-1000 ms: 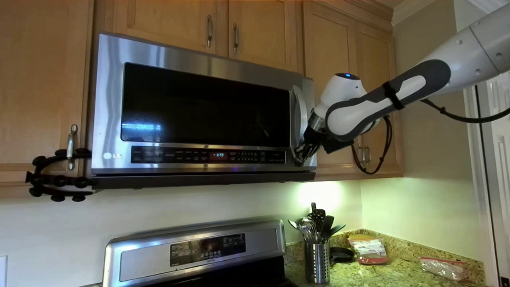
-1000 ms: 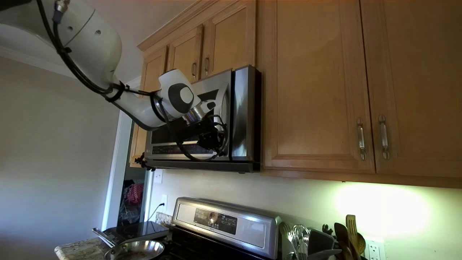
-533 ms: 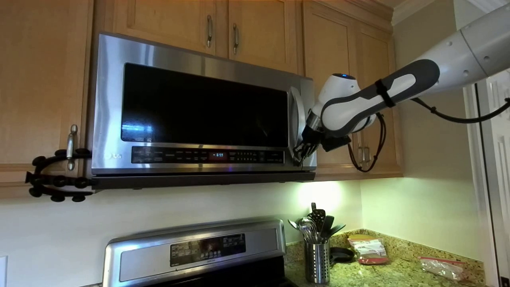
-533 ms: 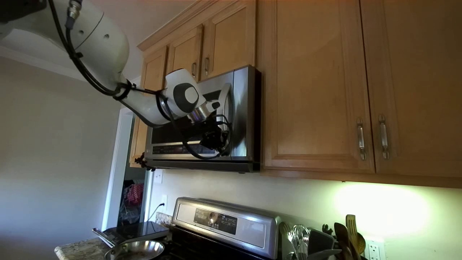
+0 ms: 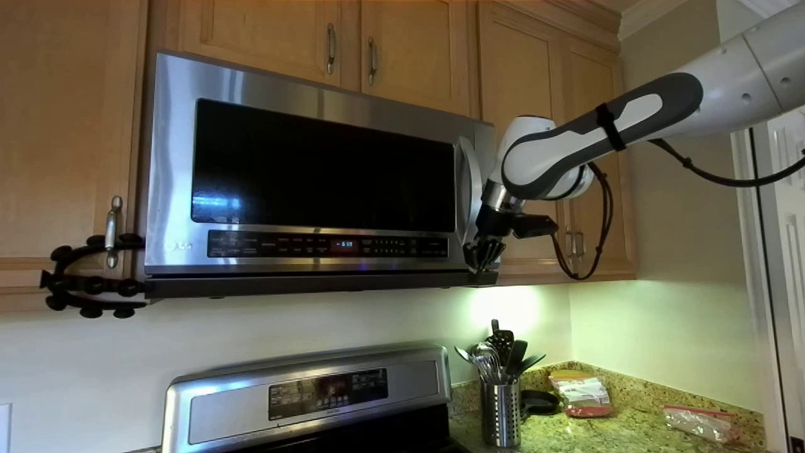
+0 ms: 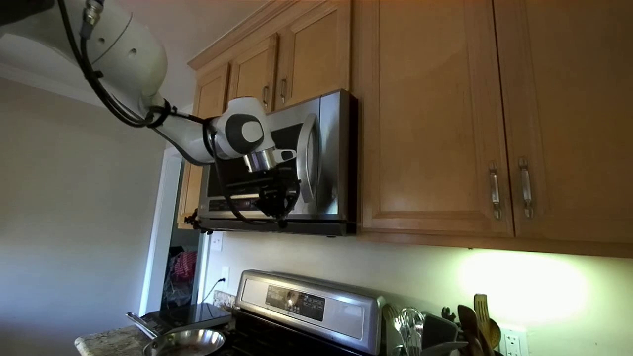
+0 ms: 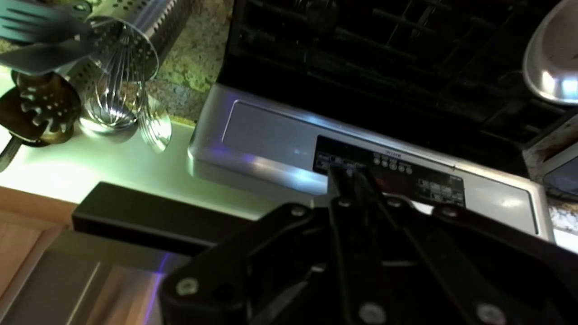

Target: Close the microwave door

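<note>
Wrist view: the gripper [image 7: 353,176] reaches from the lower edge to the centre, its two fingers [image 7: 344,187] side by side and close together, the gap between them narrow. Beyond it the stove [image 7: 271,126] slants from centre left to lower right, utensils [image 7: 108,99] crowd the upper left, and part of a pan [image 7: 555,54] shows at the upper right edge. In an exterior view the door [image 5: 324,167] fills the centre left, and the arm [image 5: 563,156] reaches in from the upper right. The gripper points down at the door's lower right corner, near the low end of the handle [image 5: 476,182]; whether it touches the steel I cannot tell. In an exterior view the door is at mid-frame, partly behind the arm, its right edge level with the body of the microwave [image 6: 332,158] and a thin seam between them; it looks closed. There the handle stands just right of the gripper. Cabinets [image 6: 435,113] fill the right half above, the stove lies at bottom centre, and the pan is at the lower left.
</note>
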